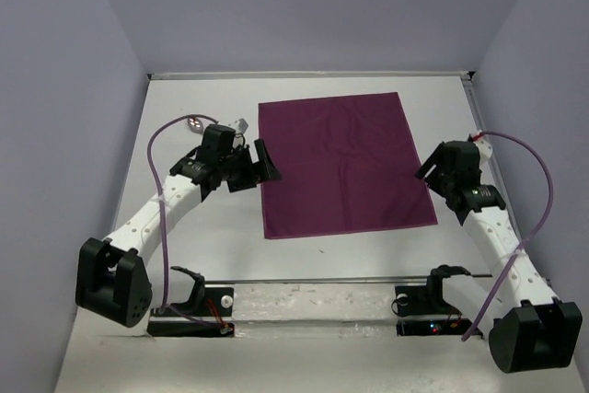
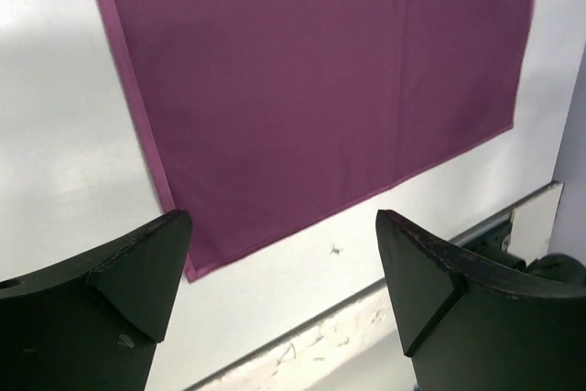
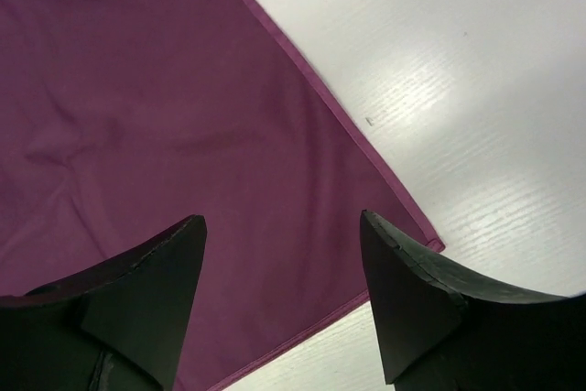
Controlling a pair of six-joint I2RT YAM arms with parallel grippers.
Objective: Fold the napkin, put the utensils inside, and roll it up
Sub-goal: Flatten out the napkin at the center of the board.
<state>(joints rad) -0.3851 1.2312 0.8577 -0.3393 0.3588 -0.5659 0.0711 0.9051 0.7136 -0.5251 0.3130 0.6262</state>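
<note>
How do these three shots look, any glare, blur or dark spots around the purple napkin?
Top view: soft even light, napkin sharp, no glare. Left wrist view: napkin clear, the open left gripper dark and slightly soft up close. Right wrist view: bright sheen on the table, faint creases shaded in the napkin, right gripper nearly black.

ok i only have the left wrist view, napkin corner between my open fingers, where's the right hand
Observer: The right hand hangs at the napkin's right edge, close to its near right corner. It is open and holds nothing.
Operator: is the napkin folded at all
Observer: No. From above it lies flat and fully spread on the table.
Operator: any utensils around
Observer: None that I can make out in any view. A small greyish thing shows behind the left arm, too small to identify.
</note>
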